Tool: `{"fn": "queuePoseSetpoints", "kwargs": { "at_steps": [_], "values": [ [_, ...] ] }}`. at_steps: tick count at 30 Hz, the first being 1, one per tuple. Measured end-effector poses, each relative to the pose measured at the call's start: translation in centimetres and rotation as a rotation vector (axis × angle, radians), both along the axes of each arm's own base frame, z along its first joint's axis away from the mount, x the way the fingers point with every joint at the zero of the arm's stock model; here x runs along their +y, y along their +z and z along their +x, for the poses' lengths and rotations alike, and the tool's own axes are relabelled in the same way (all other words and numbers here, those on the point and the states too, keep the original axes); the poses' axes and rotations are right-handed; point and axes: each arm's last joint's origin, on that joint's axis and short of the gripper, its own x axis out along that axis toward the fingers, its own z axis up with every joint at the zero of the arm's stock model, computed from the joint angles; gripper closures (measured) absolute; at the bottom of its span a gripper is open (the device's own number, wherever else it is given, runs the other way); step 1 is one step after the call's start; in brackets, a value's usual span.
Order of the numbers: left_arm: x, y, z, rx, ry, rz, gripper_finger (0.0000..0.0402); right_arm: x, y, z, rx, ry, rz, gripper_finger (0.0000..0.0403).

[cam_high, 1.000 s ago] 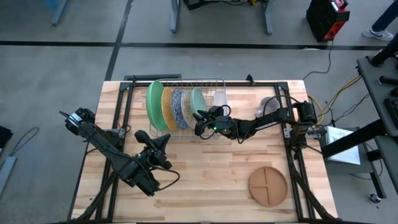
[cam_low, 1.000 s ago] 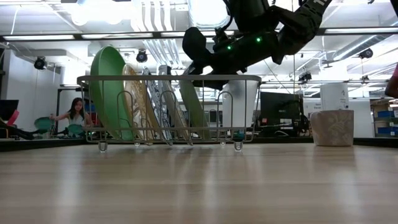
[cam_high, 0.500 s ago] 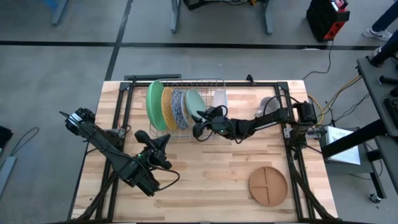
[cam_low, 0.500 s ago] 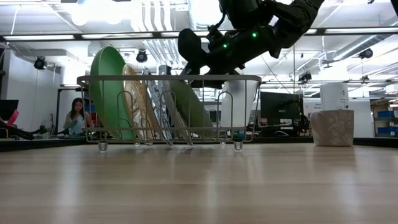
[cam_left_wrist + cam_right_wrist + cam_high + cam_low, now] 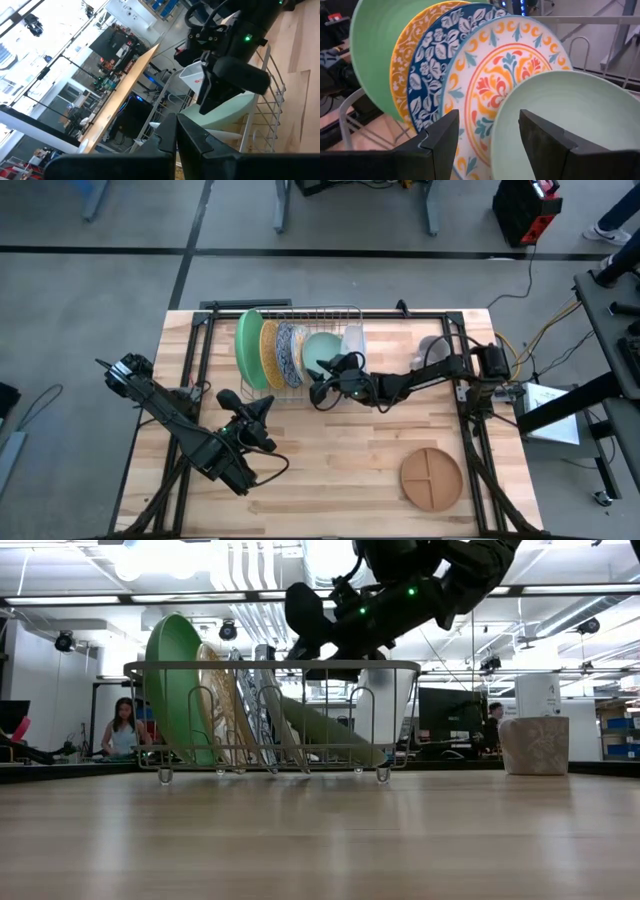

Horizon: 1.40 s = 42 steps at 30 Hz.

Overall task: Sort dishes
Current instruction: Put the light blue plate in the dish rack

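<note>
Robotics lab or open workshop floor. Wooden table (image 5: pixel 330 455) on a black frame stands on grey concrete; low view shows ceiling strip lights, exposed ducts, monitors (image 5: pixel 445 705), shelving, and a seated person (image 5: pixel 121 727) at a workbench.

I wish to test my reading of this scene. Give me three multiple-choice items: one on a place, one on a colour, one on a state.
1. The brown round three-section plate lies:
A on the floor
B on the wooden table
C on a chair

2. The plate nearest the right pincer is:
A bright green
B brown
C pale teal

3. In the wire dish rack, the pale teal round plate:
A leans far over
B stands upright
C lies broken

Key: 1 B, the high view shows it flat on the wood, apart from the rack. 2 C, the right wrist view shows that plate just beyond the fingers. 3 A, the low view shows it slanting while its neighbours stand.
</note>
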Motion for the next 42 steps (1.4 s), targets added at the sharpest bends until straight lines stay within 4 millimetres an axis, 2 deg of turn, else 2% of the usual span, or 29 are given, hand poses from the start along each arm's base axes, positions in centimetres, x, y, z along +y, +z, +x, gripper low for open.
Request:
{"fn": "queuePoseSetpoints", "kwargs": {
  "at_steps": [14,26,35,39,42],
  "values": [
    [0.0,-0.1,0.0,0.013,0.002,-0.015,0.0401,2.2,0.0,-0.2,0.045,0.075,-0.03,0.0207],
    [0.0,-0.1,0.0,0.016,0.002,-0.019,0.0401,1.4,0.5,-2.0,0.2,0.005,0.036,0.023],
    [0.0,-0.1,0.0,0.017,0.002,-0.019,0.0401,2.7,3.5,-3.0,0.148,0.066,-0.01,0.0245],
    [0.0,-0.1,0.0,0.016,0.002,-0.02,0.0401,3.3,4.8,-3.6,0.167,0.116,-0.087,0.0247],
    [0.0,-0.1,0.0,0.024,0.003,-0.041,0.0401,3.3,5.5,-3.8,0.195,0.27,-0.137,0.0248]
  ]
}}
